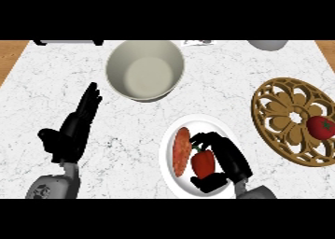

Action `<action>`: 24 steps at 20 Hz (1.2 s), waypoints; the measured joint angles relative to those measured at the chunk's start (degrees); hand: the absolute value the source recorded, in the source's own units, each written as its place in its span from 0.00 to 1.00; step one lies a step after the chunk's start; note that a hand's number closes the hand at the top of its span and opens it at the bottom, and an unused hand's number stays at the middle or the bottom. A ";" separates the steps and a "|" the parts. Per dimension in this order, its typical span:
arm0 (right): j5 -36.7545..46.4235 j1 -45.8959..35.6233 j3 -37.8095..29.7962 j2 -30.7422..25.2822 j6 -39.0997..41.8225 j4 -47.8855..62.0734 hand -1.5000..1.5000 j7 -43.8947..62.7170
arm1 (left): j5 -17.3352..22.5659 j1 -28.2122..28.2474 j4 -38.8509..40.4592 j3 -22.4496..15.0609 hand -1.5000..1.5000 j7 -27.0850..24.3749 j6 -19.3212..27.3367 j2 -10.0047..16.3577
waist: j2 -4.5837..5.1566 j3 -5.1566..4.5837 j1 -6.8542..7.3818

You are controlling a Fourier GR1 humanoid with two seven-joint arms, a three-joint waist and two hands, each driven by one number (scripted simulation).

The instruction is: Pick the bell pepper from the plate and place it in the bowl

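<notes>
A red bell pepper (pixel 203 163) lies on the white plate (pixel 197 122) at the lower middle of the counter. My right hand (pixel 228 161) is on the plate, its fingers and thumb curled round the pepper from the right. An orange-red sausage-like item (pixel 181 150) lies on the plate just left of the pepper. The beige bowl (pixel 144 70) stands empty at the upper middle, above and left of the plate. My left hand (pixel 72 128) rests open at the left, fingers straight and pointing up toward the bowl.
A brown openwork trivet (pixel 287 116) lies at the right with a red tomato (pixel 322 127) on it. A grey round object (pixel 268 44) and a small dark item (pixel 197 43) sit at the far edge. Wooden floor shows at both sides.
</notes>
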 measured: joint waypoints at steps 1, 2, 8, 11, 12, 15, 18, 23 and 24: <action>-0.59 -0.93 1.51 0.66 -0.87 0.07 1.00 1.70 | -0.23 0.22 0.31 -0.36 0.50 -0.58 0.02 -0.37 | 0.05 0.01 0.04; -1.80 -2.31 4.30 1.30 -3.15 0.51 1.00 4.28 | -0.40 -0.58 0.80 -0.24 0.50 -0.44 0.14 -0.36 | 0.18 0.06 0.34; -9.34 -11.57 15.98 3.16 -16.73 0.63 1.00 19.22 | -0.29 -2.85 1.44 -1.89 0.50 0.26 -1.31 -0.92 | 0.89 0.30 4.66; -12.10 -17.45 19.81 3.46 -23.56 0.84 1.00 24.60 | -0.35 -3.80 2.21 -2.60 0.50 0.29 -1.74 -1.37 | 1.14 0.31 6.15; -12.64 -19.41 21.01 3.52 -26.12 0.86 1.00 25.68 | -0.34 -4.16 2.50 -2.72 0.50 0.22 -1.85 -1.51 | 1.19 0.31 6.52; -14.13 -25.90 24.05 3.64 -33.41 0.54 1.00 28.31 | -0.76 -4.95 3.11 -3.52 0.50 0.49 -1.87 -2.06 | 1.17 0.30 7.34; -13.15 -33.09 26.38 3.70 -40.03 1.38 1.00 31.23 | -0.78 -5.60 3.67 -3.69 0.50 0.73 -2.00 -2.26 | 0.98 0.20 7.76; -9.20 -46.28 29.38 3.60 -46.04 4.78 1.00 38.95 | -1.25 -6.02 4.68 -3.60 0.50 0.55 -1.42 -2.60 | 0.45 0.02 7.32; -8.42 -49.01 29.69 3.42 -46.12 5.49 1.00 40.89 | -1.13 -6.20 4.66 -3.16 0.50 0.57 -1.32 -2.48 | 0.33 0.00 7.11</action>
